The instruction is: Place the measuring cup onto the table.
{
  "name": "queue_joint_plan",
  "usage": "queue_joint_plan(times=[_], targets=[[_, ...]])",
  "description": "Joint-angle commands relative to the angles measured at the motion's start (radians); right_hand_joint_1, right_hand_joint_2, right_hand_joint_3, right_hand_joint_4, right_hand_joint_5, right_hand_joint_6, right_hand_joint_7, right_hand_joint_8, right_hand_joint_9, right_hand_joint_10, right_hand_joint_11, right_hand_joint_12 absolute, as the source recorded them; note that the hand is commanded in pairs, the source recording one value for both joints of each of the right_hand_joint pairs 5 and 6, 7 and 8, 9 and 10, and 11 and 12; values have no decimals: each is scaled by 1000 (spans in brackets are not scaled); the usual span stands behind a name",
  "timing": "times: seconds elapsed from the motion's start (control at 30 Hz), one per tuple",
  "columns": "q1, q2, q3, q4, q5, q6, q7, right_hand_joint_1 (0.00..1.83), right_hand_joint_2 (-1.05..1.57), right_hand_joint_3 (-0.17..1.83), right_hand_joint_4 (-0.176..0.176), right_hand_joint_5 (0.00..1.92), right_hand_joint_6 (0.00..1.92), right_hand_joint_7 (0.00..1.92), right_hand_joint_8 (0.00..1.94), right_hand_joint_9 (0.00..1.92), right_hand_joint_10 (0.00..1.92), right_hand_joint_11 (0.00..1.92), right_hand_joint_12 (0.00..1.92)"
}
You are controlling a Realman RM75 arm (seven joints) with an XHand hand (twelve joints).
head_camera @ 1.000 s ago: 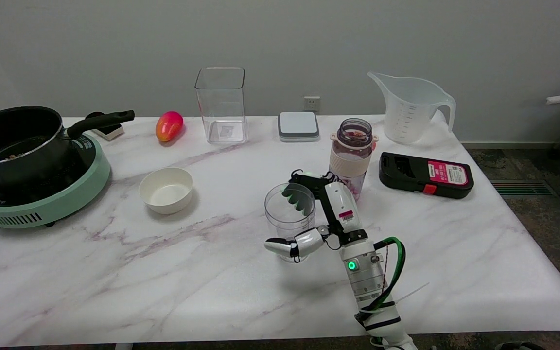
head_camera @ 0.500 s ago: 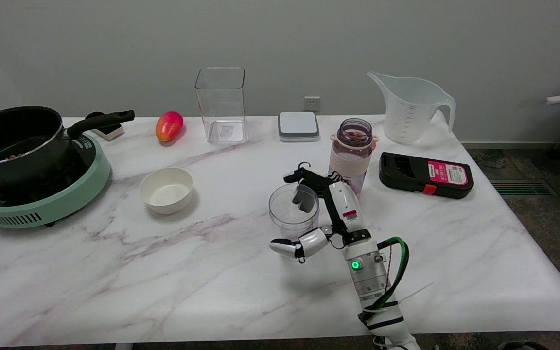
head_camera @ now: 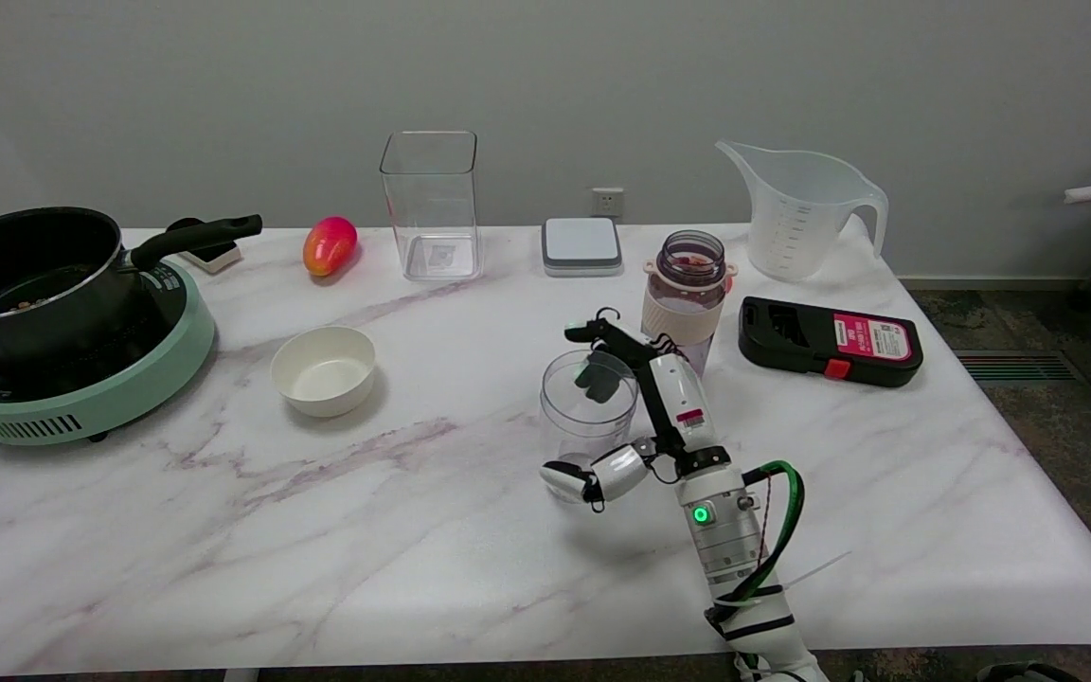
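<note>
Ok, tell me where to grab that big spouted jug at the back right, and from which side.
Take the jug by its looped handle, coming from the right: the handle sticks out on that side, the spout points left, and the wide body looks too broad to wrap.

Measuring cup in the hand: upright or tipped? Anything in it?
Upright and empty. The clear measuring cup shows its round rim on top, and the right hand fingers and table show through its walls.
</note>
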Motion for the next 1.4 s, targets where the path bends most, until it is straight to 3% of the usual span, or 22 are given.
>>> queue_joint_plan(times=[0.03, 1.2, 1.4], targets=[[-6, 17, -2, 14, 26, 5, 16, 1282, -209, 960, 0, 579, 579, 1003, 1003, 1060, 1060, 1049, 1049], [-40, 89, -3, 124, 109, -17, -34, 1274, -323, 1019, 0, 488, 488, 976, 976, 1012, 1012, 1044, 1044], [-40, 89, -3, 129, 102, -27, -33, 1272, -401, 1088, 0, 483, 483, 929, 929, 914, 914, 981, 981]])
